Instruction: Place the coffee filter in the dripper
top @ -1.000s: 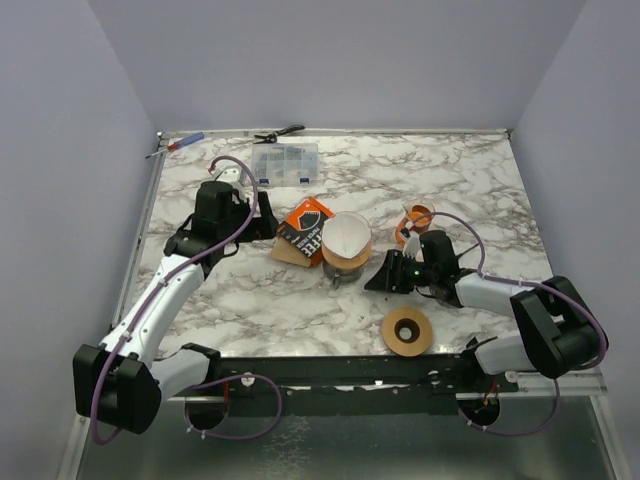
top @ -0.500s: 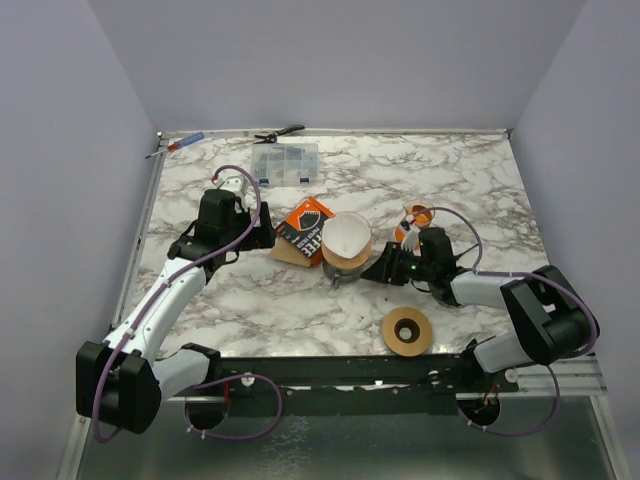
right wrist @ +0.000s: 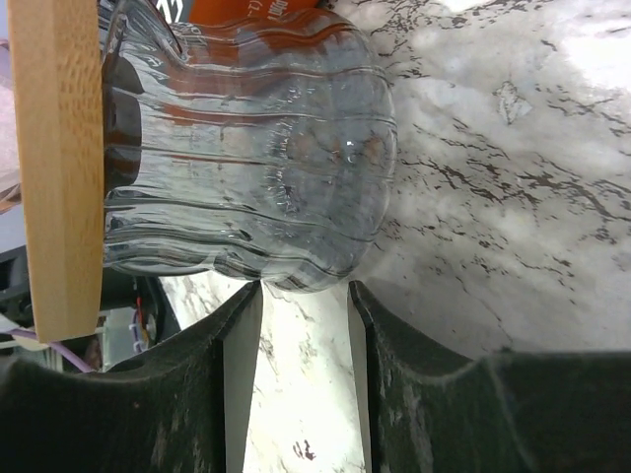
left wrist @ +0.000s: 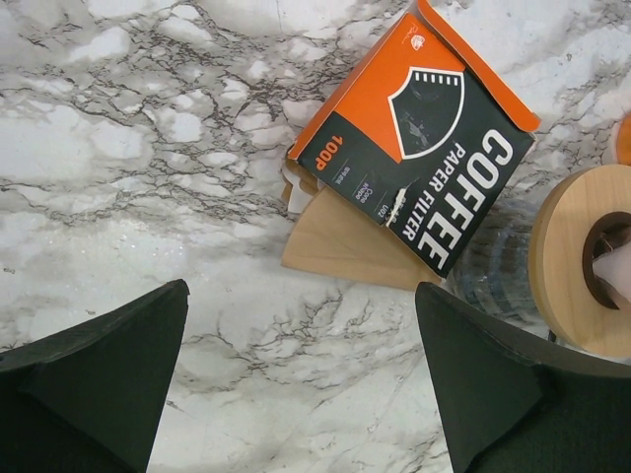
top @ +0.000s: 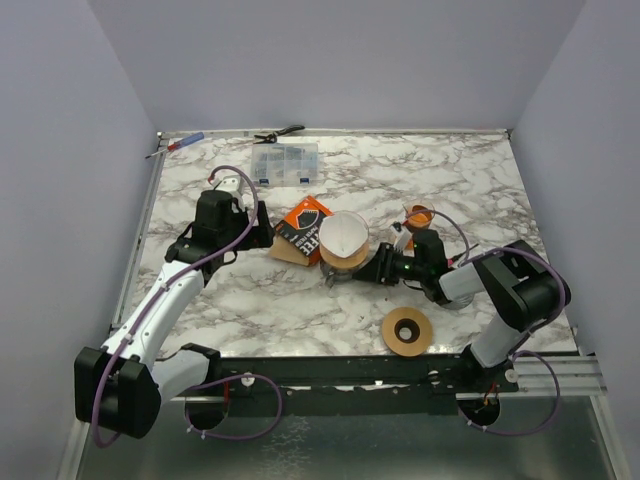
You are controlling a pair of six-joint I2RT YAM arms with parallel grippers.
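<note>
The glass dripper [top: 345, 258] with a wooden collar stands mid-table, and a white paper filter [top: 338, 234] sits in its mouth. My right gripper [top: 366, 272] lies low at the dripper's right side. In the right wrist view the ribbed glass [right wrist: 256, 158] and collar [right wrist: 54, 168] fill the top. That gripper [right wrist: 304, 296] is open by a narrow gap with its tips at the glass base, holding nothing. My left gripper [top: 264, 226] is open and empty beside the orange and black filter box [top: 304, 228]. In the left wrist view this gripper [left wrist: 301, 394] hovers over marble below the box [left wrist: 424, 148].
A brown filter [left wrist: 345, 246] pokes out from under the box. A brown wooden ring [top: 407, 331] lies near the front edge. An orange object [top: 416, 215] sits behind my right arm. A clear parts organiser [top: 286, 160], a screwdriver [top: 180, 145] and pliers [top: 278, 132] lie at the back.
My right gripper has slid left along the table up to the dripper's base. My left gripper has hardly moved.
</note>
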